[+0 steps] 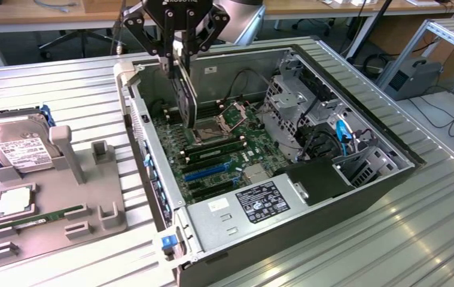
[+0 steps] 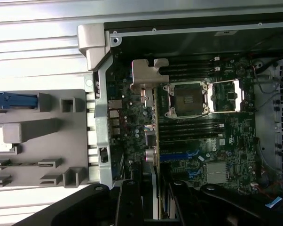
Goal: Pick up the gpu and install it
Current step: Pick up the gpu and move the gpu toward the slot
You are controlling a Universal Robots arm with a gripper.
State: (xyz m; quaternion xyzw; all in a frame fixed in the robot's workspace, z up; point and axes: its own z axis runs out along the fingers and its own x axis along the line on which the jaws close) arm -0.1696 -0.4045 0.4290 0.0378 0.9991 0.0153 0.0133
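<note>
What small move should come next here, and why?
Probably a short shift toward the blue slot before lowering: the gripper holds the gpu hanging inside the open case, beside the CPU socket, and that slot lies nearer the camera in the exterior view.

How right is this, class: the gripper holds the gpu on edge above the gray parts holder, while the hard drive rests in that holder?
One thing is wrong. In the exterior view the gripper holds the gpu on edge above the motherboard inside the open computer case, not above the gray parts holder. The hard drive does rest in that holder.
</note>
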